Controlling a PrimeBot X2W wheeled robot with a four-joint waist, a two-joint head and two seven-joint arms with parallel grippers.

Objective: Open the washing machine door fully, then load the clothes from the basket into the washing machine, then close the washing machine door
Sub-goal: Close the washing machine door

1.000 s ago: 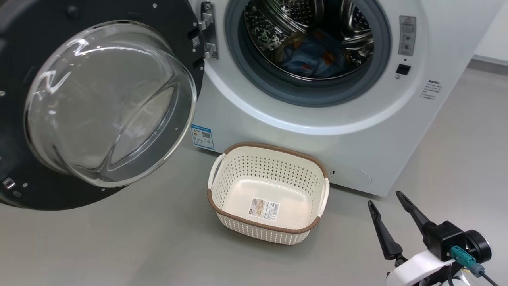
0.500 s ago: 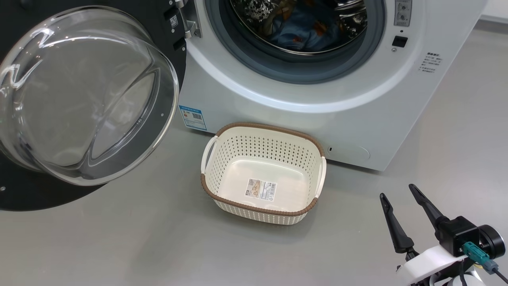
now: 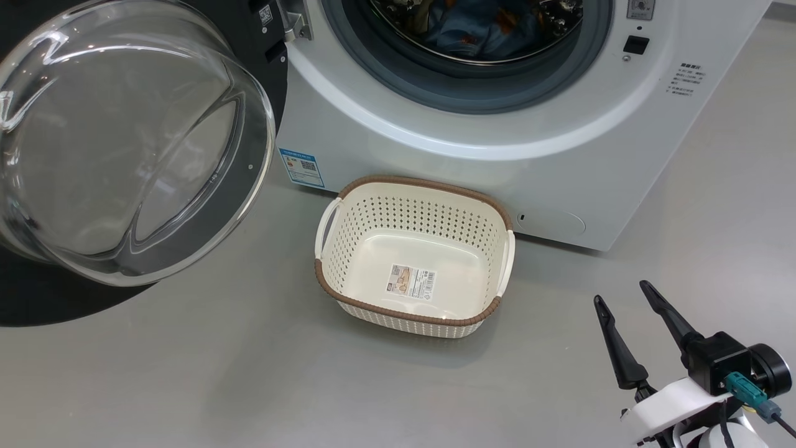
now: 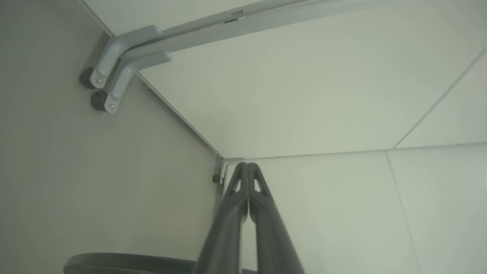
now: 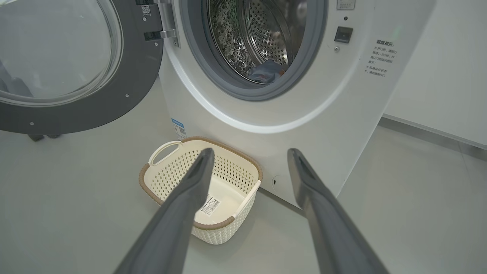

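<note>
The white washing machine [image 3: 497, 168] [image 5: 304, 125] stands ahead with its door [image 3: 261, 62] [image 5: 125, 95] swung wide to the left, glass bowl bulging toward me. Light blue clothes [image 3: 479, 31] [image 5: 266, 72] with orange figures lie inside the steel drum. The cream basket [image 3: 413, 311] [image 5: 159, 190] with a brown rim sits on the floor before the machine, holding nothing but its label sticker. My right gripper [image 3: 622, 294] [image 5: 249, 152] hovers open at the lower right, well clear of the basket, nothing between its fingers. In the left wrist view my left gripper [image 4: 247, 165] is shut and empty, pointing at a white wall corner.
Grey floor [image 3: 217, 373] spreads around the basket and under the open door. A white wall [image 5: 437, 76] runs to the right of the machine. In the left wrist view a grey bracket with a rail [image 4: 125, 64] crosses the white panels.
The head view has tilted down and shifted, so the machine and basket sit higher in the picture. The basket, door and right gripper hold the same stance.
</note>
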